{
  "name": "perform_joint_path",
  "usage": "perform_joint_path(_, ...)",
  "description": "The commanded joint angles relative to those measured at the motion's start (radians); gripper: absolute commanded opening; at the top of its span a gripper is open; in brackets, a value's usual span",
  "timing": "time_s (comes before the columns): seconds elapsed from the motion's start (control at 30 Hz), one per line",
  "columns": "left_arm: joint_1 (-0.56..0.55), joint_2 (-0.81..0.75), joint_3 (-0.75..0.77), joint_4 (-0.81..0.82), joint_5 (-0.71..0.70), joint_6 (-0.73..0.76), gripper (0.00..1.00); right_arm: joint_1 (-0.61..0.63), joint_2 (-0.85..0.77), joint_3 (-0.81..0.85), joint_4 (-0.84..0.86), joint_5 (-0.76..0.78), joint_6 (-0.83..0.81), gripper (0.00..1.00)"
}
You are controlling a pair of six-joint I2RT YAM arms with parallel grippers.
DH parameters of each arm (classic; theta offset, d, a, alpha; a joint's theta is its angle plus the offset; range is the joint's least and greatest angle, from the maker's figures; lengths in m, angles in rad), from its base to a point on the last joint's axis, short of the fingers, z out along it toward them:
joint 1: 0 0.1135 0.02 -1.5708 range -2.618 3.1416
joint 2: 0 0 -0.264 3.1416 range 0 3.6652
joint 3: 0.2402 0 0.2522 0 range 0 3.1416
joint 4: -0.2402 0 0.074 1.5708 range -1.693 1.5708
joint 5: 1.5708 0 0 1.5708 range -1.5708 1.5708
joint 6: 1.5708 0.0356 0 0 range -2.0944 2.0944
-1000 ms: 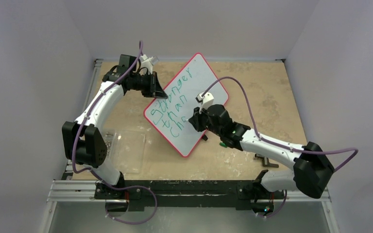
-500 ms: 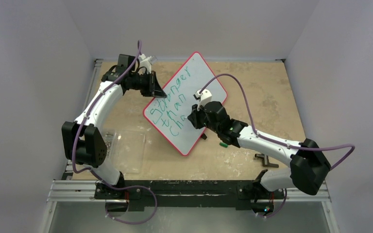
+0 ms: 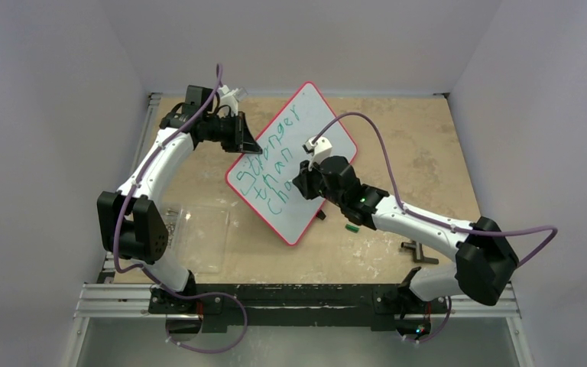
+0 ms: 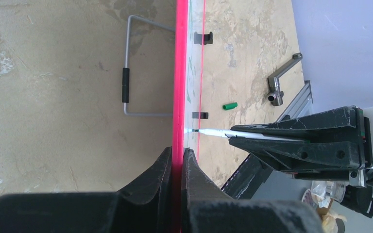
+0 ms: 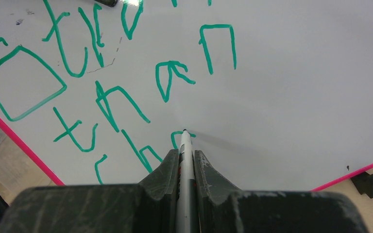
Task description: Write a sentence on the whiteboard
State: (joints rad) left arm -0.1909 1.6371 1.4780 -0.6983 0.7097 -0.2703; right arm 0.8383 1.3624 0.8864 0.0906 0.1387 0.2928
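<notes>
The whiteboard (image 3: 319, 115), white with a thin red rim, stands tilted on the table. My left gripper (image 3: 248, 142) is shut on its left rim, and the left wrist view shows the red edge (image 4: 179, 73) pinched between the jaws (image 4: 178, 153). The sentence (image 3: 270, 165) is in green: "Stronger", "than", then "ch" and a partial letter (image 5: 102, 92). My right gripper (image 5: 186, 151) is shut on a white marker (image 5: 185, 143), its tip touching the board at that partial letter. That marker (image 4: 213, 131) also shows in the left wrist view.
A green marker cap (image 3: 351, 227) lies on the table right of the board. A clear plastic sheet (image 3: 202, 237) lies front left and a metal handle (image 3: 419, 252) front right. A wire stand (image 4: 126, 87) sits behind the board. Black clips (image 4: 203, 37) grip the board's bottom edge.
My right gripper has shifted slightly up and left along the third line with the marker on the board. The left arm and the board have not moved.
</notes>
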Motion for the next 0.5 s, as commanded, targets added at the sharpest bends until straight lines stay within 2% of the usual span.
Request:
perform_joint_path(0.0,0.013,-0.032,0.019,0.014,-0.125,0.016,0.0,0.001,-0.002,0.003,0.025,-0.005,-0.003,0.0)
perform_joint_path(0.3,0.013,-0.031,0.021,0.013,-0.125,0.016,0.0,0.001,-0.064,-0.096,0.022,0.007,0.022,0.0)
perform_joint_path(0.47,0.013,-0.031,0.021,0.014,-0.124,0.016,0.0,0.001,-0.093,-0.099,0.0,0.041,0.019,0.0)
